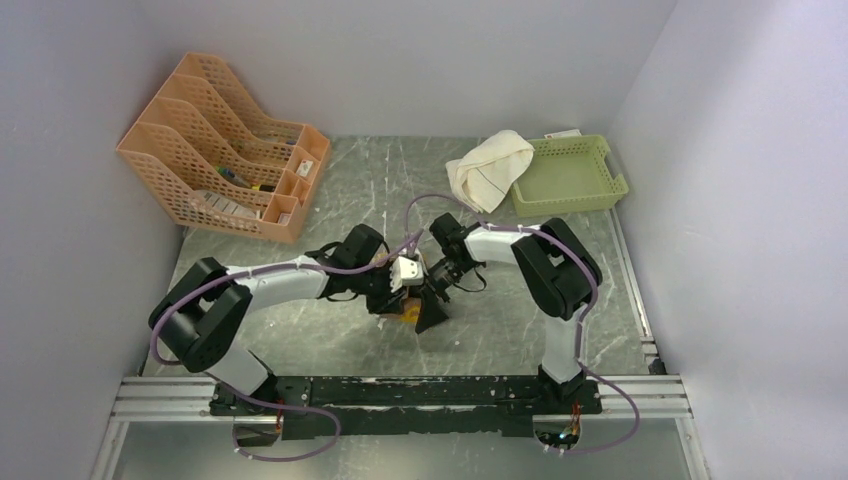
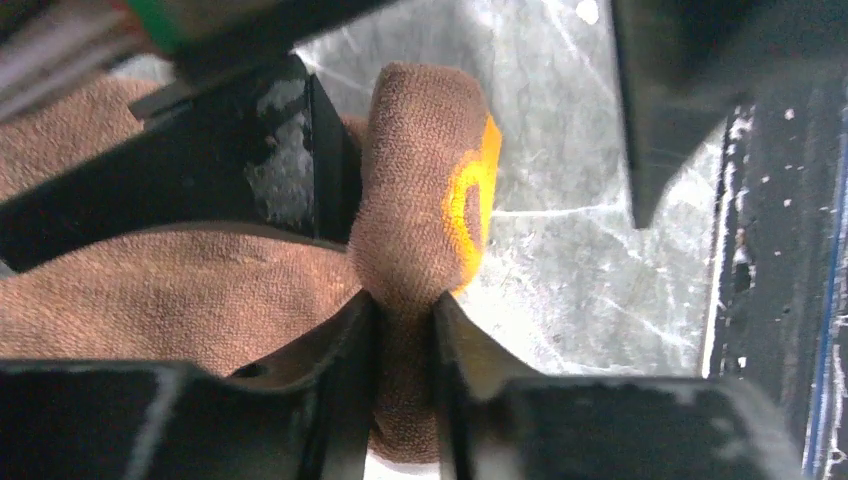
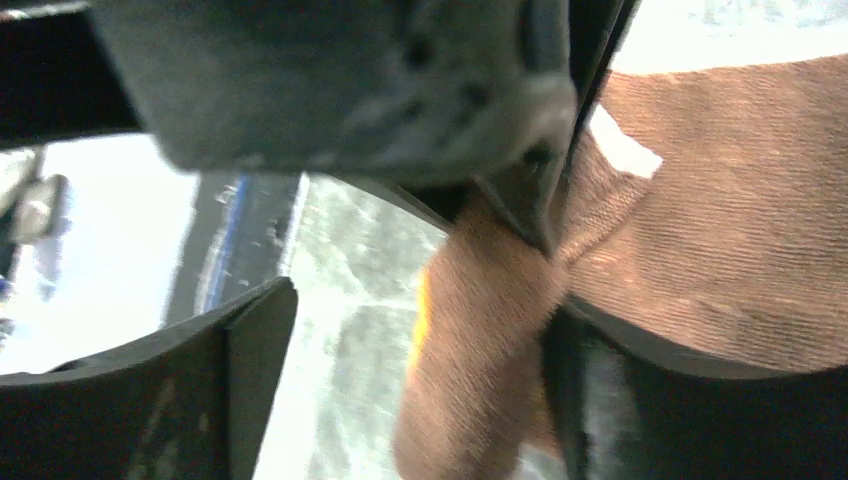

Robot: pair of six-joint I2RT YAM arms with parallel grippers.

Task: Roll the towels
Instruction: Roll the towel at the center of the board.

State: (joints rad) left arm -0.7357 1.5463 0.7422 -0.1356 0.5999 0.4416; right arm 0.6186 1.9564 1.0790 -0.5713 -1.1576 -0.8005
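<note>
The mustard-and-brown towel [image 2: 420, 180] lies partly rolled at the middle of the table, and in the top view only a yellow scrap [image 1: 408, 320] shows under the two grippers. My left gripper [image 2: 405, 305] is shut on the end of the brown roll, with cloth squeezed between its jaws. My right gripper [image 3: 420, 310] is open around the same roll [image 3: 480, 350]. The roll rests against its right finger, and a gap separates it from the left finger [image 3: 240, 370]. The cream-white towel [image 1: 490, 167] lies bunched at the back, draped over a basket's left edge.
A green basket [image 1: 575, 175] sits at the back right. An orange slotted file organizer [image 1: 225, 150] with small items stands at the back left. White walls close in both sides. A metal rail [image 1: 400, 395] runs along the near edge by the arm bases.
</note>
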